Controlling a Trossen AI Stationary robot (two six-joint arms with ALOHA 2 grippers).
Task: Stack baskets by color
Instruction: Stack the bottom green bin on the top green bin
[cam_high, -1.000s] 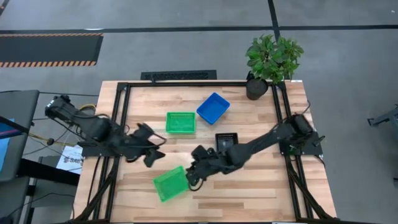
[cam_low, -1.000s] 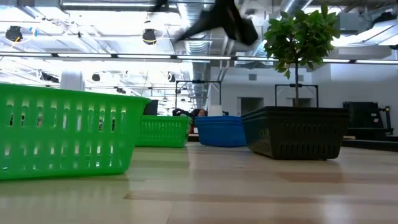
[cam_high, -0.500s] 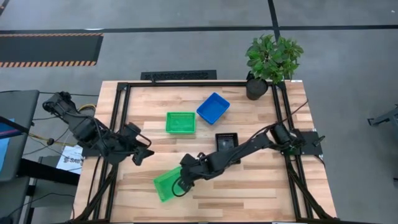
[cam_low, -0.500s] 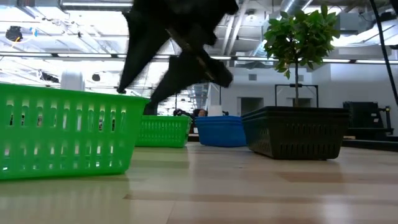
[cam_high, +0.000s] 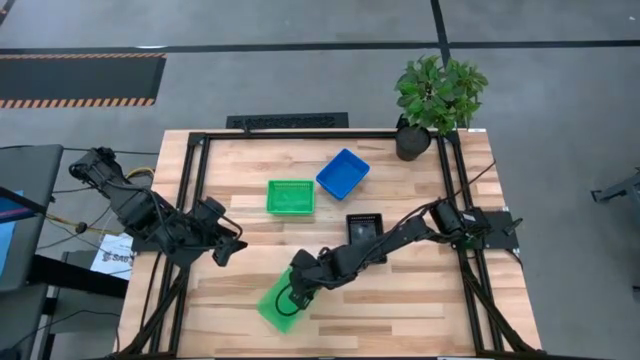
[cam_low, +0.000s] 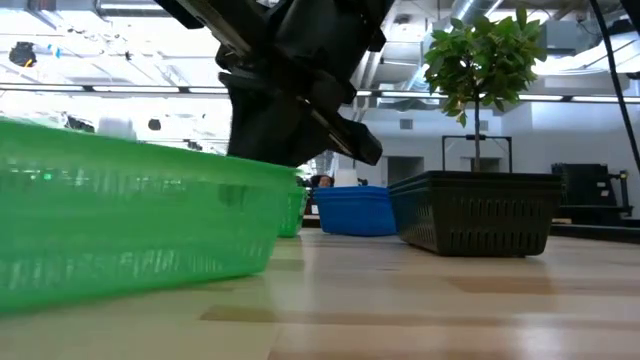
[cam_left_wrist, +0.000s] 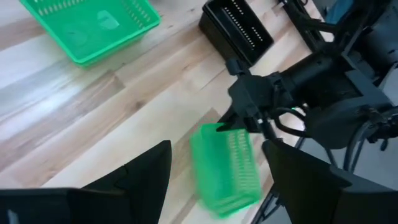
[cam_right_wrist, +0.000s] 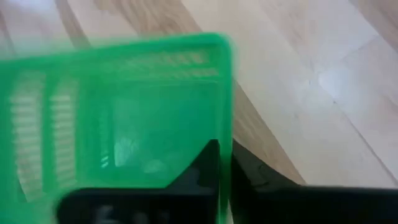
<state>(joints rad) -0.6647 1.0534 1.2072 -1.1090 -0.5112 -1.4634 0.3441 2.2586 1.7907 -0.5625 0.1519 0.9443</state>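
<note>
- High view first, at the left: the left gripper (cam_high: 232, 250) hangs over the left part of the bench (cam_high: 420, 310) with its fingers spread and nothing between them; it waits, well apart from any basket.
- Near the middle of the near edge, the near green basket (cam_high: 276, 306) sits tilted, one side lifted off the wood in the low view. The right gripper (cam_high: 294, 296) is at its rim, and in the right wrist view its fingers (cam_right_wrist: 211, 163) pinch the basket's wall, one inside and one outside.
- Farther back, the far green basket (cam_high: 290, 197) rests flat; it looks like the place where the gripped one belongs, though the two are not yet joined.
- Just right of it, touching or nearly so, lies the blue basket (cam_high: 343, 173), alone on the wood.
- Nearer and right of centre sits the black basket (cam_high: 364, 227), which may hold others nested inside; I cannot tell.
- At the far right corner stands the potted plant (cam_high: 437, 95), no part of the job.
- My judgement: green remains unfinished, with one basket in hand and still to be carried over.
</note>
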